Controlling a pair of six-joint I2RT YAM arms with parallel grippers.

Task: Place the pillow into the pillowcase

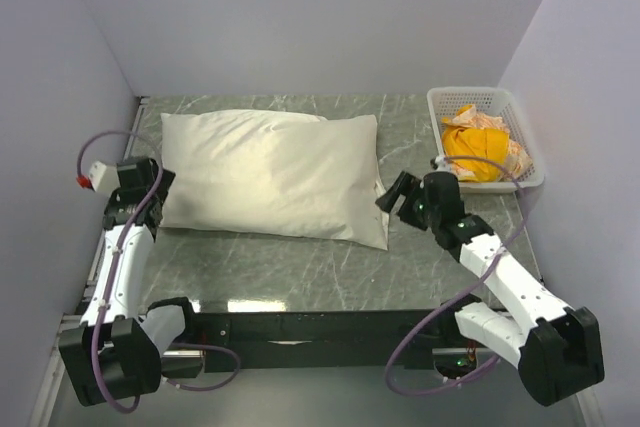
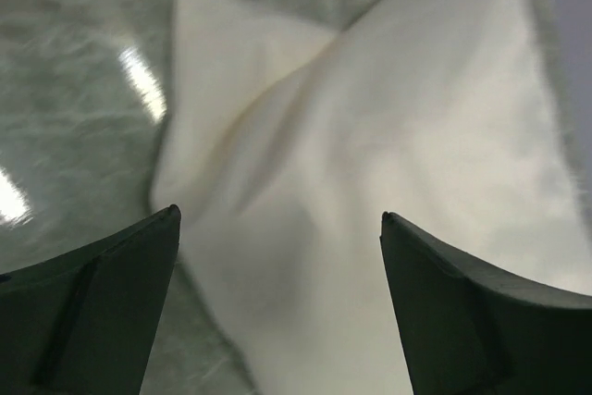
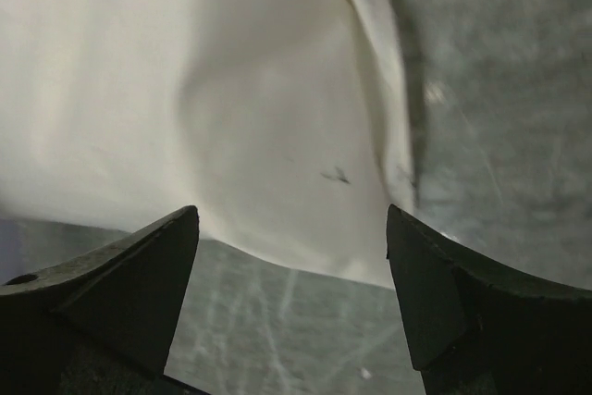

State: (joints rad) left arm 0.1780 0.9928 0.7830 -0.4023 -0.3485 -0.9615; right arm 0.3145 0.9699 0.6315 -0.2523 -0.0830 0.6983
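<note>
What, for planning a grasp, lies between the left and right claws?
The large plump cream pillow, from left claw to right claw; top view shows it.

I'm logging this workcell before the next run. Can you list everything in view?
pillowcase: one, cream-white, plump as if the pillow is already inside, lying across the middle of the table
basket: one, white, far right corner of the table
cloth: one, orange-yellow, crumpled inside the basket
table: one, grey-green marbled, under everything
left gripper: one, black, open, at the pillowcase's left end
right gripper: one, black, open, at the pillowcase's near right corner
</note>
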